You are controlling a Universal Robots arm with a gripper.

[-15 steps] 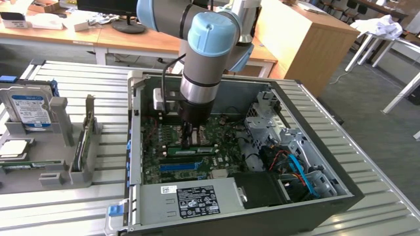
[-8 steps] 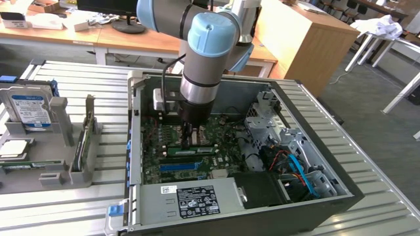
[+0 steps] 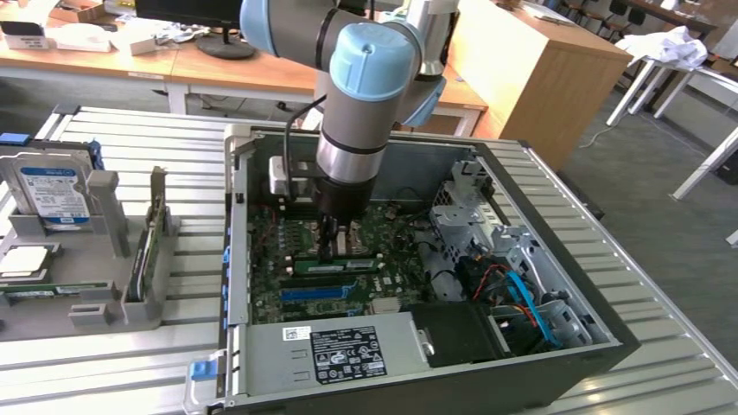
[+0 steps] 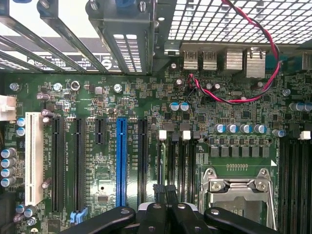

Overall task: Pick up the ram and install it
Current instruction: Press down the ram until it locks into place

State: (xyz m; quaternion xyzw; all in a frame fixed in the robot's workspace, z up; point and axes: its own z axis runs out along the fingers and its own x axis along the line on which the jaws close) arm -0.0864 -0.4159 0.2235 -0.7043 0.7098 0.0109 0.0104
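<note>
The open computer case (image 3: 554, 346) lies on its side on the slatted metal worktop (image 3: 116, 380) and serves as the reference for all positions below.

Nearest the exterior camera, at the case's near edge, sits the grey power supply (image 3: 346, 346) with a black label. Beyond it lies the green motherboard (image 3: 300, 298), carrying a long blue slot (image 3: 314, 293). In the wrist view the same blue slot (image 4: 121, 161) runs between black expansion slots, with a white slot (image 4: 33, 158) further off to one side and the metal CPU socket frame (image 4: 237, 192) on the other.

The pincer (image 3: 335, 251) stands vertically over the middle of the motherboard, inside the case. Its black fingers (image 4: 165, 195) are closed together, tips down among the black memory slots (image 4: 183, 161) beside the CPU socket. A green ram (image 3: 337, 265) lies flat along the board at the pincer's tip; whether the fingers clamp it cannot be determined.

Outside the case, toward the exterior view's left, a grey holder (image 3: 104, 294) on the worktop carries a blue-labelled hard drive (image 3: 52, 194).

Beyond the case stand wooden desks (image 3: 138, 65).
</note>
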